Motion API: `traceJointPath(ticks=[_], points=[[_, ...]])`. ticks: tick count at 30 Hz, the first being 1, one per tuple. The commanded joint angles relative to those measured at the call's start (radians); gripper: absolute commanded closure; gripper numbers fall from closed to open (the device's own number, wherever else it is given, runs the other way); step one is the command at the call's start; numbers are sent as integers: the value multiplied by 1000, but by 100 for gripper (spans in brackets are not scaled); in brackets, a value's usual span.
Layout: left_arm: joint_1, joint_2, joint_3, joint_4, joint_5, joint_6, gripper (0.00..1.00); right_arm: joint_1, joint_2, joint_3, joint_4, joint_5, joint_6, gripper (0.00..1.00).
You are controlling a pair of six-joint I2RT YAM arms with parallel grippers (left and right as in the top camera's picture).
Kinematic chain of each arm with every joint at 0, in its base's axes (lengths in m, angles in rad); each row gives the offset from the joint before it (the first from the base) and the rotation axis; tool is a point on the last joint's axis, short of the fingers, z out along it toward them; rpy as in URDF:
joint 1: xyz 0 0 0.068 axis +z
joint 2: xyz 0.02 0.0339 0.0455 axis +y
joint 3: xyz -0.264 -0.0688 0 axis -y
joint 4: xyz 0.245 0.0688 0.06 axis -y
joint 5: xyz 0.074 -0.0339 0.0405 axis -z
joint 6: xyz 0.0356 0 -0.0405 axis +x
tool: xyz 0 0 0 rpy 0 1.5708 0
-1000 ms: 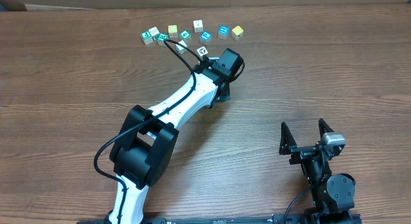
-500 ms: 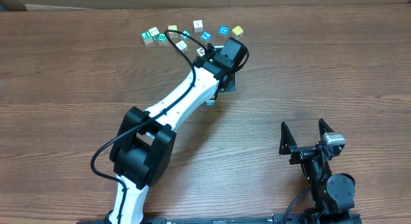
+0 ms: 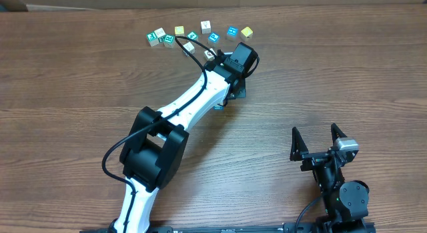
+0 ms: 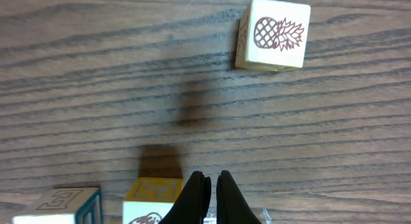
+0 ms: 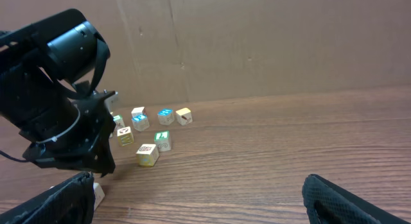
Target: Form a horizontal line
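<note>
Left gripper closed on nothing at the cube scatter; right gripper open, away from the cubes.

Left gripper (image 4: 210, 180): jaws pressed together, nothing between them, tips over the bare wood-grain table (image 4: 96, 89). Just beside the fingers is a yellow-topped wooden cube (image 4: 153, 197). Further out, at the frame corner, is a white wooden cube with a blue edge (image 4: 64, 208). Well ahead is a tan wooden cube with a red pineapple print (image 4: 273, 34). Overhead, the small cubes lie in a ragged cluster near the table's far edge, not in one row. The teal-green cube with a white letter (image 3: 192, 36) is mid-cluster, and a white wooden cube (image 3: 206, 25) is furthest back. Right gripper (image 3: 315, 131): jaws spread wide, empty, at the near edge.
</note>
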Motion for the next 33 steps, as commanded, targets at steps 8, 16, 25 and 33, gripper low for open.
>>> traceJointPath(ticks=[8,16,25,33], points=[[-18,18,3,-4,18,-41,96,-5,-11,-11,5,-1,-1,0],[-40,18,3,-8,-20,-67,96,-5,-11,-11,5,-1,-1,0],[-42,19,0,7,12,-17,96,-5,-11,-11,5,-1,-1,0],[-42,19,-42,60,0,-20,96,-5,-11,-11,5,-1,-1,0]])
